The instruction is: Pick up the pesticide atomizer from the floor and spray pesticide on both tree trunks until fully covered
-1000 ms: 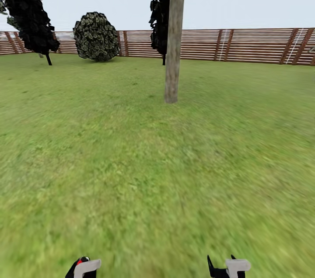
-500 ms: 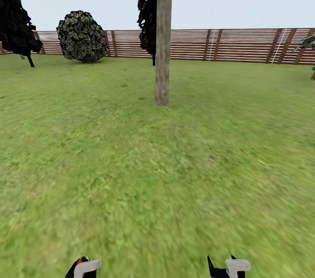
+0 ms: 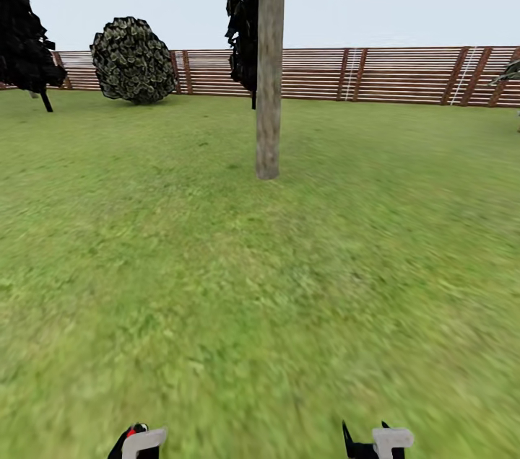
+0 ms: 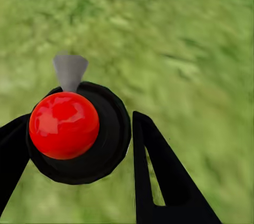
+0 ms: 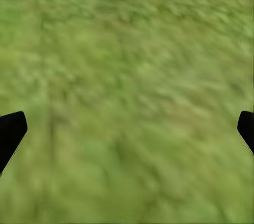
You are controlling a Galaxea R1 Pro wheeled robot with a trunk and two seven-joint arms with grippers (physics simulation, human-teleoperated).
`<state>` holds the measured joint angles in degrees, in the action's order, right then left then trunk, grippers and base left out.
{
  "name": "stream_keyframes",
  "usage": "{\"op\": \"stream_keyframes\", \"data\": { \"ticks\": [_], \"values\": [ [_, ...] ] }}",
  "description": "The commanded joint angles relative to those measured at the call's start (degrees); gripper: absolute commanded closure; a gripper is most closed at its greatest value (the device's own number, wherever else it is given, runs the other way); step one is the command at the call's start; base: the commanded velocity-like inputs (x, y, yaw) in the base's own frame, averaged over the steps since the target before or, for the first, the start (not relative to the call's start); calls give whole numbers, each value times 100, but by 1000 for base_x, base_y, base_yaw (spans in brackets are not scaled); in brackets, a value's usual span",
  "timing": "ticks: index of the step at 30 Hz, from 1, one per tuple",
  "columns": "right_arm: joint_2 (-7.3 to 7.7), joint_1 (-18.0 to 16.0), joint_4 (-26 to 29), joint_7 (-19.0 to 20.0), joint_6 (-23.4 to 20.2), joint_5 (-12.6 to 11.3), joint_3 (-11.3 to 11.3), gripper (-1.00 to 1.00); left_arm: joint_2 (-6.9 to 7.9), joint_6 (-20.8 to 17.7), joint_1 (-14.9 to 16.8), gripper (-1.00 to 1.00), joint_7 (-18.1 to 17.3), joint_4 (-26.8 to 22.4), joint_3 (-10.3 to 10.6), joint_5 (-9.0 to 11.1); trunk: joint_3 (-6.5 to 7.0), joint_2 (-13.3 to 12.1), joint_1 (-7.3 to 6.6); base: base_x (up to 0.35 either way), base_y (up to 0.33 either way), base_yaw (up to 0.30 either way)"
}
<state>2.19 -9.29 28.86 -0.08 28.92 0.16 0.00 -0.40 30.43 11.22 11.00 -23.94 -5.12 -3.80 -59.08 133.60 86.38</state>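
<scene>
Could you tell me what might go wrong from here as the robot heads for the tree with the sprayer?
1. The tree trunk stands far off across the grass; spraying from here would likely fall short.
2. The left hand holds the atomizer between its fingers, over open grass; a jolt while driving might loosen it.
3. The right hand hangs open and empty, so it gives no support.

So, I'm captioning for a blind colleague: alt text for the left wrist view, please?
A black round-bodied atomizer with a glossy red cap and a grey nozzle sits between the left gripper's black jaws, held over blurred green grass.
</scene>
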Motion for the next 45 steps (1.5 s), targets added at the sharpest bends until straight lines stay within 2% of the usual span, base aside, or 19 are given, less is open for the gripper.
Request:
{"op": "stream_keyframes", "data": {
  "ticks": [1,45],
  "values": [
    [1,-3,-4,-1,17,2,0,-100,-4,16,3,100,16,3,-24,-42,-5,2,2,339,0,0],
    [1,-3,-12,-1,17,6,0,-100,-4,16,3,100,16,3,-15,-46,-5,2,2,339,0,0]
  ]
}}
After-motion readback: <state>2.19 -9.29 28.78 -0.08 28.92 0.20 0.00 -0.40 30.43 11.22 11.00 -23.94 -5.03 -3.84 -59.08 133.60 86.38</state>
